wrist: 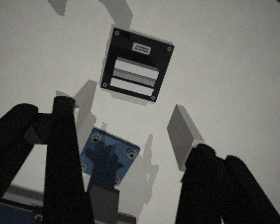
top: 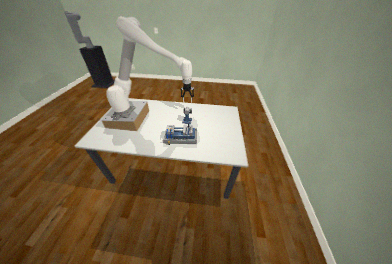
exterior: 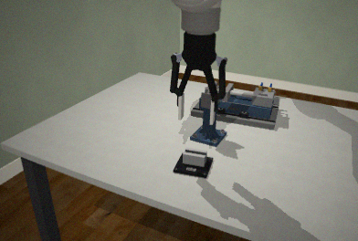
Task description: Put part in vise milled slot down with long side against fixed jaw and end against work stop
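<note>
Pale green walls and a wood-plank floor are framing a white table (exterior: 91, 128), and everything for the job is standing on its far-right half. Reading the exterior view from left to right, the gripper (exterior: 196, 102) is hanging above the table with its fingers spread about halfway and nothing between them; its left fingertip (exterior: 181, 106) is showing free against the bare white surface. Just right of and below it, the part (exterior: 195, 158) is sitting on the black infeed plate (exterior: 206, 170), a small pale block with a darker band running along its top, probably the milled slot facing up. Behind that, the blue V-block (exterior: 210, 130) is rising on its square foot, and farther right the vise (exterior: 247, 105) is lying with its jaws apart.

In the wrist view the part (wrist: 136, 75) is appearing ahead of the fingers rather than between them, so the tool is not yet lined up over it.

The block is looking like solid metal: rigid, fairly heavy for its size, smooth-faced and liable to slip rather than deform. A firm grip across its two long plain sides, centred along the length, is seeming the best hold, keeping the pads off the slot edges. Since the slot must end facing down, a turnover, perhaps via the V-block, is likely needed.
</note>
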Action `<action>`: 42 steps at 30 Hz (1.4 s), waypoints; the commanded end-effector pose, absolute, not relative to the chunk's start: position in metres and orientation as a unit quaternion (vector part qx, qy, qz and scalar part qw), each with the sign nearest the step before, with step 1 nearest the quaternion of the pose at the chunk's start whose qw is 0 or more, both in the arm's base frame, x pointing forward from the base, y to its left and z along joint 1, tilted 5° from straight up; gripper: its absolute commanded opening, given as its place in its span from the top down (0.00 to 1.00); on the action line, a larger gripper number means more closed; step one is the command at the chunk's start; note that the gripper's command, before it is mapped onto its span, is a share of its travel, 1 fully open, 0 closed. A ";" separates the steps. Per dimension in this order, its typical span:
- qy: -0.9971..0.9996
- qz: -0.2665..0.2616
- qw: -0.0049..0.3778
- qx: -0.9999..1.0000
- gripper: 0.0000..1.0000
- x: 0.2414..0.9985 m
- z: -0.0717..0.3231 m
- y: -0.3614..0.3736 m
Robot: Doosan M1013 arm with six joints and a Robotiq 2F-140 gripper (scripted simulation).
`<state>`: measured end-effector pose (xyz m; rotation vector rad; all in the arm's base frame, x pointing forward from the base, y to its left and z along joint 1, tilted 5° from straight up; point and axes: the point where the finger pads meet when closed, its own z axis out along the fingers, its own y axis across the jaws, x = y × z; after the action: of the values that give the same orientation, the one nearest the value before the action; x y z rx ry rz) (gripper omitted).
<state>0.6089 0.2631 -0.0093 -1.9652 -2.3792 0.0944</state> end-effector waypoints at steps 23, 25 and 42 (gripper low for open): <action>-0.773 0.031 0.029 -0.633 0.49 0.602 -0.070 0.265; -0.773 0.031 0.029 -0.633 0.49 0.602 -0.075 0.265; -0.773 0.031 0.029 -0.633 0.49 0.600 -0.100 0.265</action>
<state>0.6028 0.2629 -0.0928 -1.9673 -2.3773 0.0946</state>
